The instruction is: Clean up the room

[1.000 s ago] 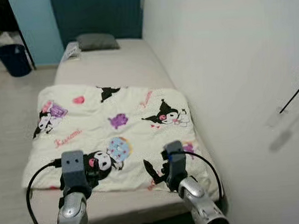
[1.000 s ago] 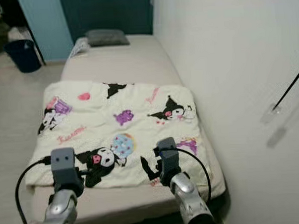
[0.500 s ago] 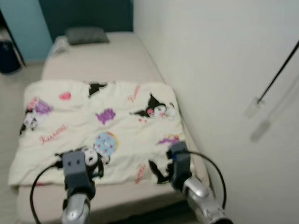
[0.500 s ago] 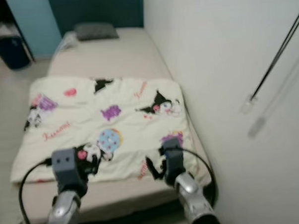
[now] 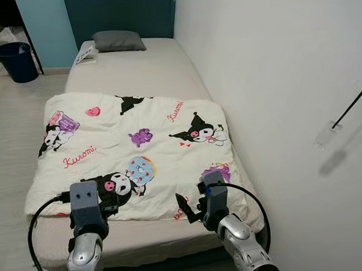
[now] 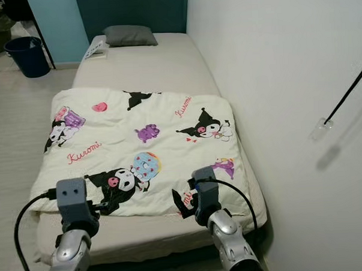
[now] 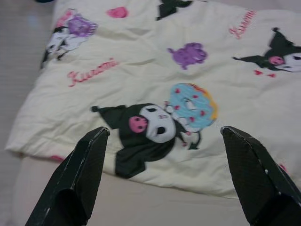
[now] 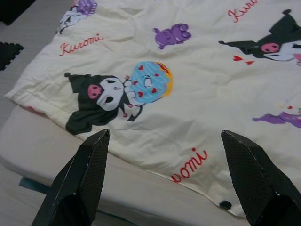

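Cream cartoon-print blanket (image 5: 134,155) lies spread flat over the foot half of the bed (image 5: 142,68), which runs along the wall. Left gripper (image 7: 164,179) and right gripper (image 8: 164,181) hover above its near edge, both spread wide, grasping nothing.

Navy bin (image 5: 16,60) beside blue wall (image 5: 44,30)

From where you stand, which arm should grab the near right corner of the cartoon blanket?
Right. The right gripper hangs open just above the near right corner of the cream cartoon-print blanket; the left gripper sits over the opposite near corner.
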Tool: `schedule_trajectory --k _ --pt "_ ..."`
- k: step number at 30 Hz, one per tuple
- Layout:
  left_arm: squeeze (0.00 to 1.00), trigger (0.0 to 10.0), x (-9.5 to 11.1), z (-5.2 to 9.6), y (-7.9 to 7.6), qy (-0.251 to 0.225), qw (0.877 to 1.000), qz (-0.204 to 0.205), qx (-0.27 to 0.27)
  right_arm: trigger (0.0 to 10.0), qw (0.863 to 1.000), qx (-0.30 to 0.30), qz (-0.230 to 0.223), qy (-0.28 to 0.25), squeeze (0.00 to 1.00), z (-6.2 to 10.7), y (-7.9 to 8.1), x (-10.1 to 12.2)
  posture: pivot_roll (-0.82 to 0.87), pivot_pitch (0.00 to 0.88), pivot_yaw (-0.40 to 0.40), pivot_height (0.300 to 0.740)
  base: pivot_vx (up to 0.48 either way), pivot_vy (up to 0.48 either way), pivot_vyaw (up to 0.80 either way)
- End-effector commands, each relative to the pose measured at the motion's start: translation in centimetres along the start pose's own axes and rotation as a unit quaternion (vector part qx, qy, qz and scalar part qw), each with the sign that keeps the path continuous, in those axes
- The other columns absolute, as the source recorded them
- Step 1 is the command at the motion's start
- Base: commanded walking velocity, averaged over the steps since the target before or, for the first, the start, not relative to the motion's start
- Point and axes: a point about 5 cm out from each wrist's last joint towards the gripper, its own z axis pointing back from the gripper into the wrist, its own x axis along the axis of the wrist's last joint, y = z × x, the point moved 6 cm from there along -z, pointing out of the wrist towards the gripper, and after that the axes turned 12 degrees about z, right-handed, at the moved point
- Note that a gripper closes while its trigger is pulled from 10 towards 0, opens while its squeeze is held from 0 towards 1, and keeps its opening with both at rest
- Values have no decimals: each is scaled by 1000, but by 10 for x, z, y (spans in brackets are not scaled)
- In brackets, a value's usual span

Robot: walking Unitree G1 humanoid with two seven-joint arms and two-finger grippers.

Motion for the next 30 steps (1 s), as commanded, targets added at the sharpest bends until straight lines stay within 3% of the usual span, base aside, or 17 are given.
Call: schedule_trajectory --k 1,15,30 --pt "0 10000 -13 4 0 22 1000 -7 -1 10000 1000 0 -8 8 0 4 1 -7 -39 139 -63 740 0 0 0" --pt "0 10000 -17 7 2 30 999 -13 -6 10000 1000 2 -8 10 0 4 4 -9 -27 123 -59 740 0 0 0" --pt "0 10000 -16 8 -2 29 999 -11 -12 10000 1000 3 -10 8 0 3 6 -8 -23 125 -55 740 0 451 0"
